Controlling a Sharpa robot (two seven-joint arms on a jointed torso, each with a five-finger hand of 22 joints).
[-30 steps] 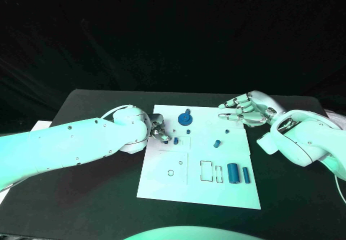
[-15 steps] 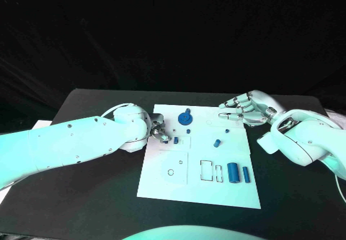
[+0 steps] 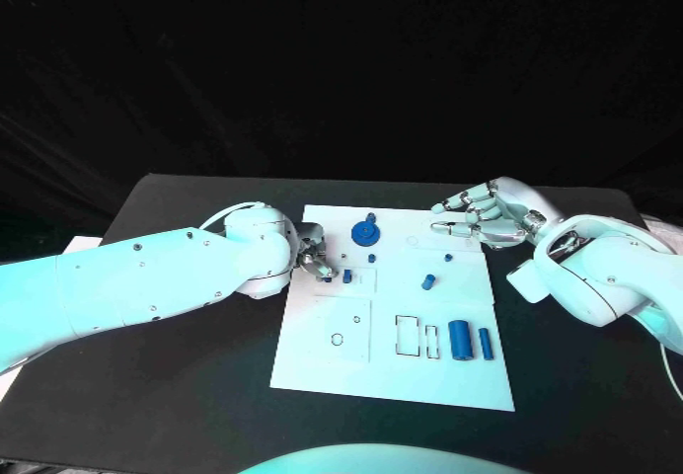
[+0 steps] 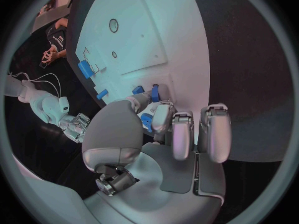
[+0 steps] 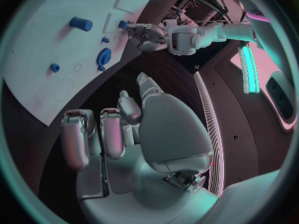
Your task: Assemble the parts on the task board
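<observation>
Looking down from the head camera, I took the black table (image 3: pixel 171 395) first, its dark top running to a black backdrop, with a pale sheet just past its left edge. On it lay the white task board (image 3: pixel 399 380), long side running away from me, printed with outlined recesses, and I judged the assembly to be at an early stage, since most pieces still lay loose. My left arm (image 3: pixel 128 286) reached across to the board's left edge, where the left hand (image 3: pixel 313 259) had its fingertips above the board, closed round a small blue part (image 4: pixel 154 92); from the wrist camera I saw that piece pinched between thumb and finger right beside another small blue piece, which I read as fitting it into a slot there. My right arm (image 3: pixel 605 276) held off at the board's far right corner, and the right hand (image 3: pixel 484 217) hovered above it with fingers loosely curled and parted, gripping nothing, presumably kept clear so as not to crowd the work. Of the loose pieces, the blue gear (image 3: pixel 366 234) sat near the far edge, the large blue cylinder (image 3: pixel 460 341) lay near the right side with a slimmer blue pin (image 3: pixel 484 344) just beside it, and a short blue peg (image 3: pixel 425 283) lay mid-board.
</observation>
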